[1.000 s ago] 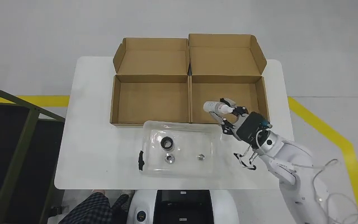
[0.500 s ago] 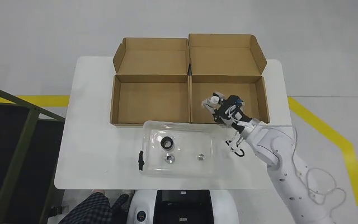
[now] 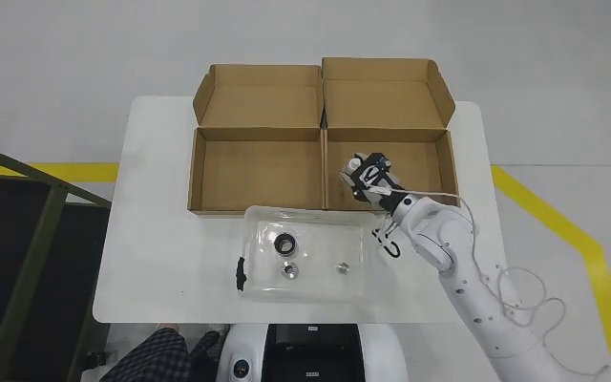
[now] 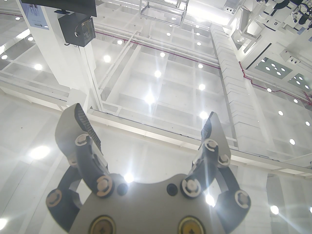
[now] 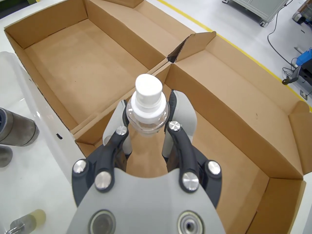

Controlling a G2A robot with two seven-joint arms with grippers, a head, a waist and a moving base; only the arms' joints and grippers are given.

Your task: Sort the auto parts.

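A white worktop (image 3: 153,239) stands on a pale grey floor crossed by a yellow line. Toward the back of the worktop sits the right-hand cardboard box (image 3: 420,162), open, with its lid flap folded back. A second open box (image 3: 256,172) of the same kind touches its left wall. Just in front of the right-hand box, reaching partly across the front of its neighbour, lies a clear plastic tray (image 3: 320,229).

The right gripper (image 3: 363,176) hangs over the near-left corner of the right-hand box. Its jaws are clamped on the body of a small clear bottle (image 5: 148,91) with a white cap. The bottle is held above the cardboard floor and close to the wall shared with the other box.

In the tray, in front of that same corner and off to its left, are a dark-ringed metal cylinder (image 3: 284,244), a small metal nut (image 3: 289,270) nearer the front, and another small metal piece (image 3: 343,267) to the nut's right. A black piece (image 3: 240,274) sits at the tray's left edge, farthest from the right-hand box.

The left gripper (image 4: 145,115) is turned up toward a ceiling of white beams and lamps. Its jaws are wide apart with nothing between them.
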